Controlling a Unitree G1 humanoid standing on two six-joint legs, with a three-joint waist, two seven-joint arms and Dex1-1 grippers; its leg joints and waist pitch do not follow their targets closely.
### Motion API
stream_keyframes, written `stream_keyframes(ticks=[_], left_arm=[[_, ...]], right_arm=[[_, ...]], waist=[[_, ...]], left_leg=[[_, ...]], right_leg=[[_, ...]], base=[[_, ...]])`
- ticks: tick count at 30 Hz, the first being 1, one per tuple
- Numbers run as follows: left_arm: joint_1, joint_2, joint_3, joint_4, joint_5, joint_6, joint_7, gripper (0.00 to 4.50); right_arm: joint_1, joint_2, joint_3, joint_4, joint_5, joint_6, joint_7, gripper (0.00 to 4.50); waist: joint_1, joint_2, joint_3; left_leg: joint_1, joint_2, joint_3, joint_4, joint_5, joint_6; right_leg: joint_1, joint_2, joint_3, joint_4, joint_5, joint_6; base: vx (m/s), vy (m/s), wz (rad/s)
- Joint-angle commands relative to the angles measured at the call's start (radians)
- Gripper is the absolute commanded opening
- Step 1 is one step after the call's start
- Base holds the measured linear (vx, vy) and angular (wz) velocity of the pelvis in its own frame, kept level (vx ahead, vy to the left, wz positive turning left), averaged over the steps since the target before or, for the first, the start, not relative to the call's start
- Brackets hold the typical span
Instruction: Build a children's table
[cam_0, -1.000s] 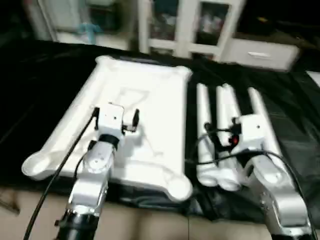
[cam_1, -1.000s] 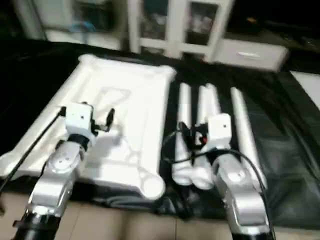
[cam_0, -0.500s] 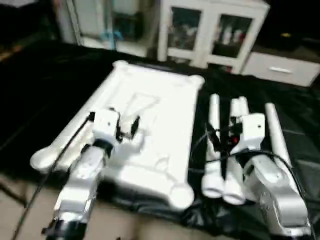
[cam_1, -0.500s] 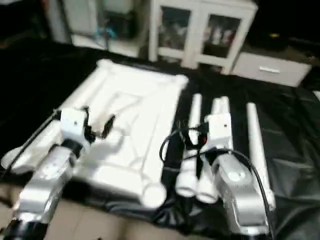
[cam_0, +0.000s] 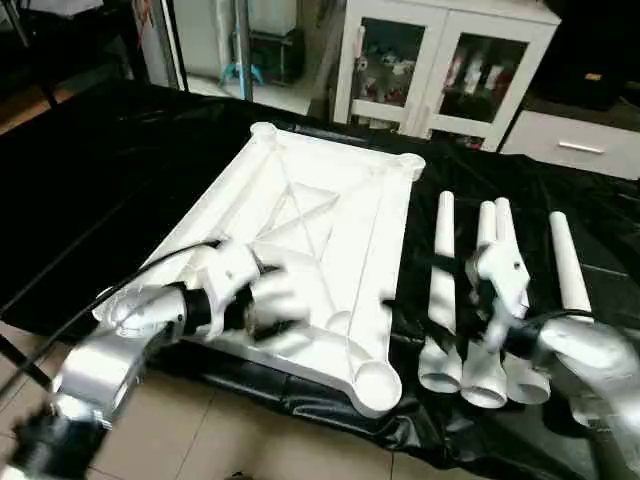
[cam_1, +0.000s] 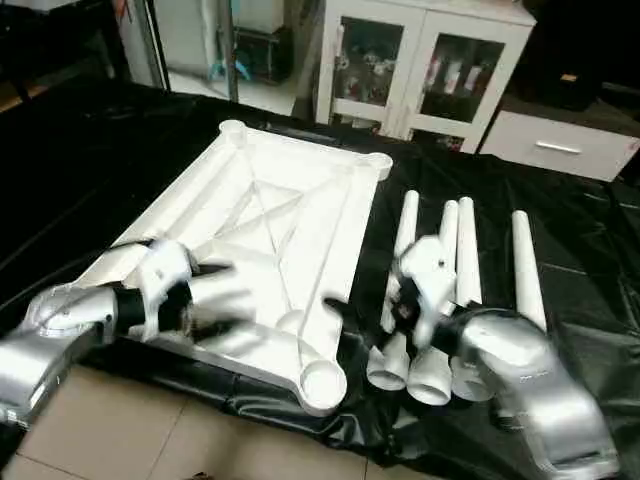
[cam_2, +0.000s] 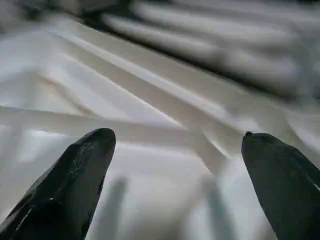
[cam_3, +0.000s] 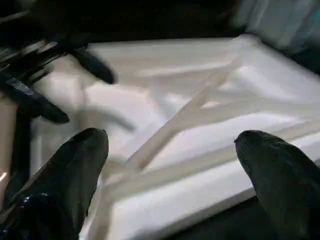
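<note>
Comparing with a second ago: both wrists have turned inward. Left pincer (cam_2: 170, 150) hangs wide open and empty over the near part of the tabletop (cam_0: 330, 215), which lies ribs-up on the black worktop (cam_0: 90, 170). Four legs (cam_0: 490, 290) lie just right of it, untouched. Right pincer (cam_3: 170, 165), equally wide and empty, faces the top. Corner sockets (cam_0: 377, 378) empty; assembly not started.

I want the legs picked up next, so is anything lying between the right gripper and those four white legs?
Nothing visible. The right gripper, open and empty, hangs right beside the legs, which lie bare on the black cover.
</note>
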Motion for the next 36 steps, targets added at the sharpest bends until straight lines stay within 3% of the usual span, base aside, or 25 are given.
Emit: stream_keyframes(ticks=[1,2,3,6,7,11,12,16,19,22,23,28,29,36], left_arm=[[-0.032,0.01,-0.042,0.038,0.034,-0.015,-0.06,4.5],[-0.032,0.01,-0.042,0.038,0.034,-0.015,-0.06,4.5],[-0.072,0.014,-0.068,0.091,0.066,-0.044,-0.085,4.5],[-0.113,0.005,-0.09,0.151,0.096,-0.068,-0.094,4.32],[-0.143,-0.004,-0.107,0.198,0.108,-0.083,-0.103,4.32],[-0.209,-0.034,-0.136,0.321,0.141,-0.131,-0.114,3.92],[-0.21,-0.034,-0.136,0.323,0.141,-0.132,-0.114,3.8],[-0.227,-0.043,-0.141,0.359,0.149,-0.141,-0.124,3.68],[-0.273,-0.059,-0.161,0.448,0.166,-0.16,-0.168,3.36],[-0.299,-0.065,-0.173,0.496,0.175,-0.178,-0.194,3.22],[-0.309,-0.066,-0.177,0.515,0.179,-0.186,-0.209,2.97],[-0.319,-0.064,-0.185,0.536,0.189,-0.197,-0.23,2.64],[-0.323,-0.06,-0.194,0.547,0.199,-0.205,-0.242,2.55],[-0.338,-0.07,-0.243,0.632,0.28,-0.287,-0.23,1.96]], right_arm=[[0.014,-0.03,-0.002,-0.023,0.021,0.018,0.058,4.48],[0.014,-0.03,-0.002,-0.023,0.021,0.018,0.058,4.48],[0.023,-0.065,0.003,-0.032,0.031,0.031,0.098,4.48],[0.035,-0.087,0.005,-0.043,0.038,0.044,0.119,4.5],[0.045,-0.102,0.007,-0.053,0.043,0.052,0.128,4.5],[0.073,-0.121,0.012,-0.083,0.056,0.067,0.135,4.5],[0.074,-0.121,0.011,-0.084,0.057,0.068,0.135,4.5],[0.08,-0.125,0.009,-0.092,0.06,0.073,0.138,4.5],[0.096,-0.137,0.0,-0.11,0.066,0.082,0.143,4.5],[0.103,-0.145,-0.005,-0.12,0.073,0.091,0.146,4.5],[0.102,-0.149,-0.005,-0.124,0.076,0.097,0.146,4.5],[0.104,-0.155,-0.005,-0.131,0.08,0.106,0.148,4.5],[0.109,-0.16,-0.004,-0.135,0.079,0.108,0.151,4.5],[0.127,-0.169,0.003,-0.154,0.076,0.119,0.141,4.5]], waist=[[0.002,0.006,-0.047],[0.002,0.006,-0.047],[0.004,0.006,-0.051],[0.003,0.004,-0.052],[0.003,0.011,-0.051],[0.004,0.008,-0.048],[0.004,0.012,-0.048],[0.001,0.007,-0.049],[0.0,0.013,-0.047],[0.002,0.011,-0.049],[0.001,0.012,-0.049],[0.0,0.014,-0.05],[0.0,0.019,-0.048],[0.0,0.014,-0.042]], left_leg=[[0.003,0.069,-0.027,-0.093,-0.125,0.028],[0.003,0.069,-0.027,-0.093,-0.125,0.028],[0.007,0.07,-0.025,-0.087,-0.095,0.041],[0.001,0.072,-0.025,-0.086,-0.077,0.052],[0.003,0.072,-0.024,-0.086,-0.085,0.051],[0.007,0.076,-0.025,-0.09,-0.145,0.031],[0.006,0.077,-0.026,-0.091,-0.144,0.028],[0.003,0.079,-0.027,-0.091,-0.138,0.024],[0.004,0.077,-0.025,-0.09,-0.143,0.025],[0.005,0.08,-0.025,-0.09,-0.14,0.025],[0.006,0.08,-0.024,-0.091,-0.141,0.024],[0.006,0.083,-0.022,-0.09,-0.138,0.022],[0.006,0.083,-0.022,-0.091,-0.146,0.02],[0.009,0.085,-0.022,-0.097,-0.205,0.005]], right_leg=[[0.027,-0.09,0.055,-0.079,-0.045,-0.167],[0.027,-0.09,0.055,-0.079,-0.045,-0.167],[0.027,-0.089,0.052,-0.074,0.015,-0.195],[0.032,-0.094,0.051,-0.07,0.05,-0.217],[0.031,-0.093,0.051,-0.072,0.033,-0.221],[0.031,-0.097,0.053,-0.083,-0.055,-0.217],[0.032,-0.098,0.053,-0.082,-0.055,-0.219],[0.033,-0.1,0.054,-0.079,-0.032,-0.229],[0.032,-0.097,0.055,-0.083,-0.038,-0.231],[0.035,-0.1,0.055,-0.081,-0.029,-0.233],[0.033,-0.1,0.054,-0.082,-0.03,-0.235],[0.034,-0.101,0.055,-0.078,-0.002,-0.246],[0.033,-0.102,0.055,-0.08,-0.013,-0.248],[0.032,-0.106,0.059,-0.094,-0.137,-0.222]], base=[[0.0,0.0,0.0],[0.0,0.0,0.0],[0.0,0.0,0.0],[0.0,0.0,0.0],[0.0,0.0,0.0],[0.0,0.0,0.0],[0.0,0.0,0.0],[0.0,0.0,0.0],[0.0,0.0,0.0],[0.0,0.0,0.0],[0.0,0.0,0.0],[0.0,0.0,0.0],[0.0,0.0,0.0],[0.0,0.0,0.0]])
